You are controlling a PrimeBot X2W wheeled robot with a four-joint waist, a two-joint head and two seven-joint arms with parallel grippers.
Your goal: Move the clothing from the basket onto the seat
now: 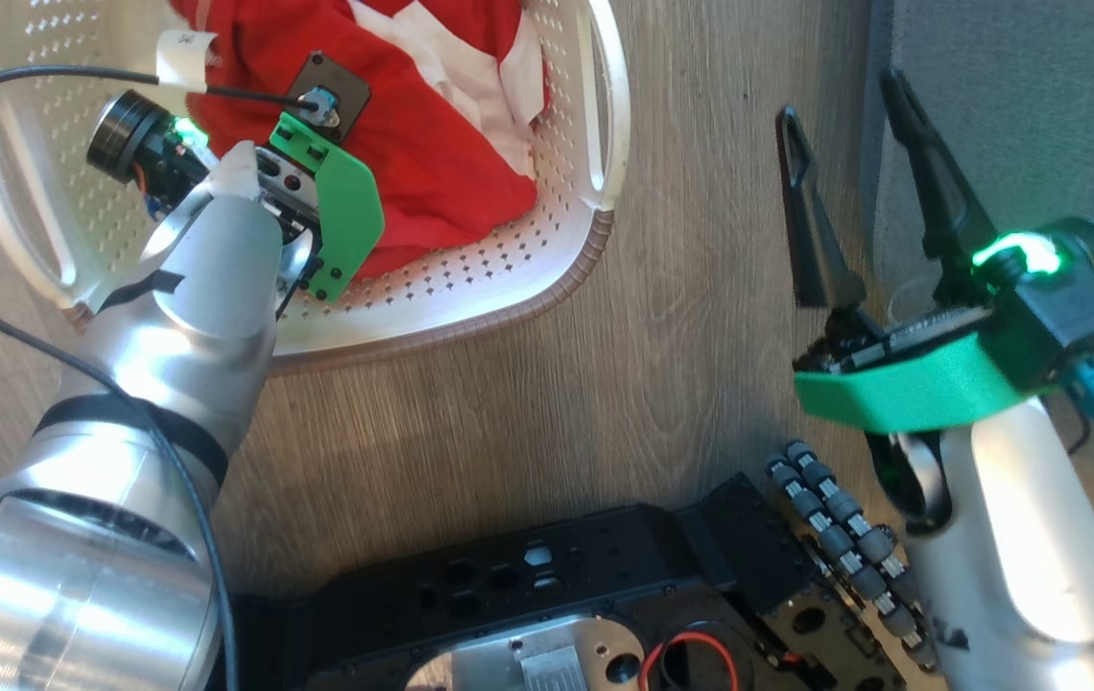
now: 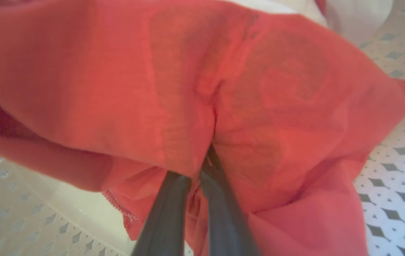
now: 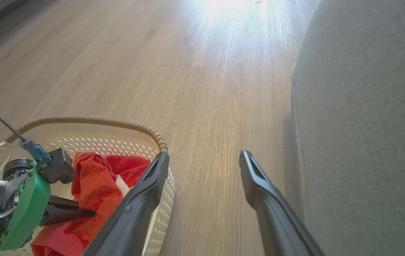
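robot base [image 1: 557,595]: black plates with a red wire loop, at the bottom of the head view, on the floor.
left arm [image 1: 173,317]: silver forearm reaching up and forward into the basket, with a green plate at the wrist and a black cable running over it.
left gripper [image 2: 208,156]: clenched; in the left wrist view the two dark fingers meet at their tips with a fold of red cloth pinched between them. in the right wrist view it [image 3: 81,213] goes into the red heap from the side.
clothing [image 1: 432,125]: red fabric with white panels, bunched inside the basket toward its right half. close up it [image 2: 117,89] bulges over the fingers, with a stitched hem hanging at the lower left.
basket [image 1: 547,297]: cream, perforated, brown braided rim, standing on the floor; its holed wall [image 2: 394,170] shows behind the cloth, and its rim [image 3: 117,122] curves beside the right gripper's near finger.
right gripper [image 1: 844,101]: released, fingers spread wide and holding nothing, in the air between basket and seat; seen along its own fingers [image 3: 204,156] only floor lies between them.
floor [image 3: 188,71]: pale wood-grain planks, with glare far off.
seat [image 1: 1036,96]: grey upholstery at the right, bare, well apart from the clothing; its rounded edge [image 3: 366,106] runs along the floor.
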